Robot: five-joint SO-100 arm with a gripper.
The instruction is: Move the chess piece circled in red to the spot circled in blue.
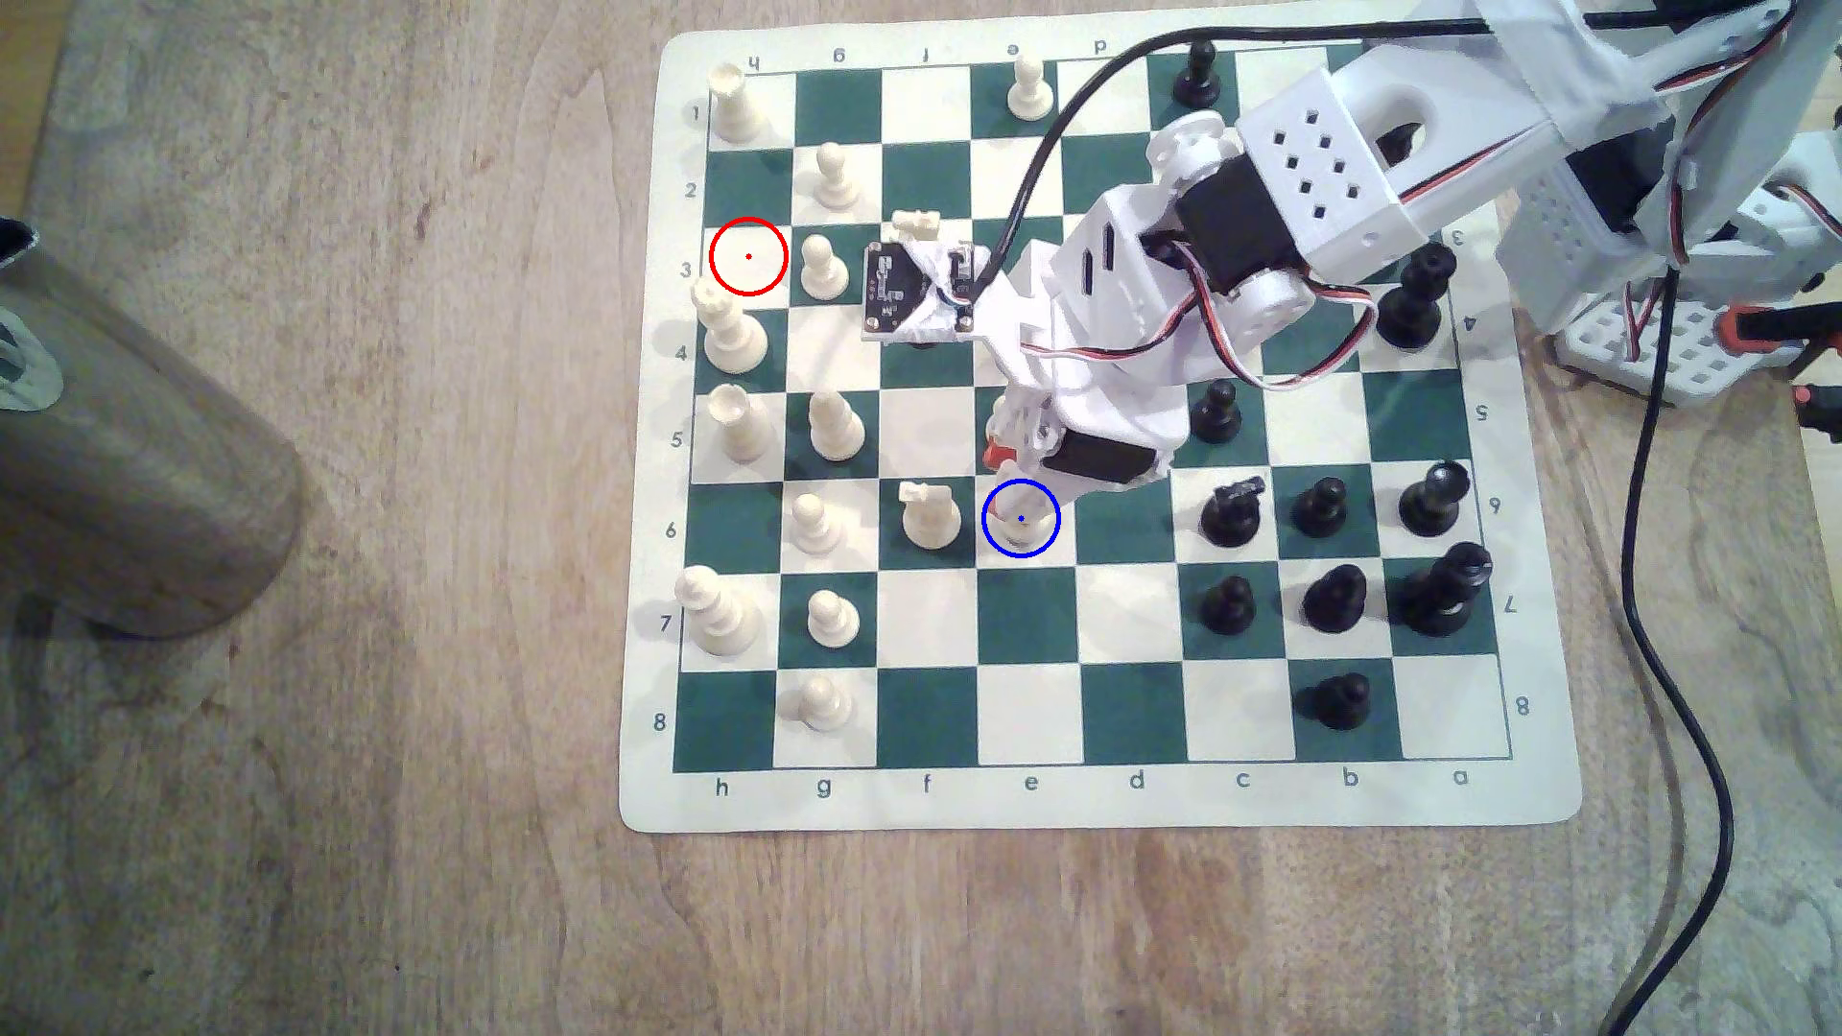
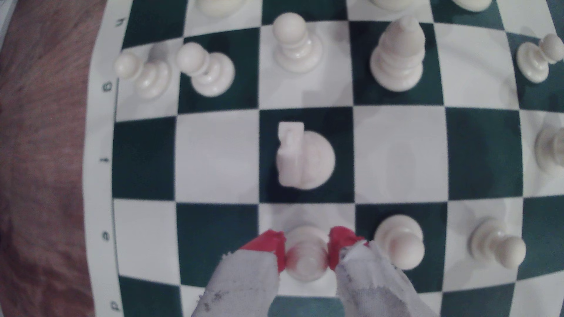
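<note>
Item, gripper: you see its two red-tipped fingers, wrapped in grey-white tape, pressed against either side of the chess piece. In the exterior view the gripper hangs at the end of the white arm, which reaches in from the exterior view's upper right.

Item, chess piece: cream, round-topped from above, pinched between the fingers. Its wide base sits over a cream square. In the exterior view the chess piece lies inside the blue ring; you cannot tell whether the base rests on the board or is slightly raised.

Item, the spot: cream square in file e, row 6, marked by a thin blue ring with a centre dot. The piece occupies it.

Item, red ring: on a cream square in file h, row 3, at the exterior view's left edge of the board; only bare square shows inside it.

Item, cream knight: on the dark square just beside the spot, toward the exterior view's left. In the wrist view the cream knight stands directly beyond the fingertips.

Item, cream pawn: on the dark square next to the held piece, close to one finger.

Item, chessboard: green and cream roll-up mat on a wooden table; cream pieces gather toward the exterior view's left, black pieces toward its right

Item, black cable: trails across the table at the exterior view's right, clear of the board
</note>
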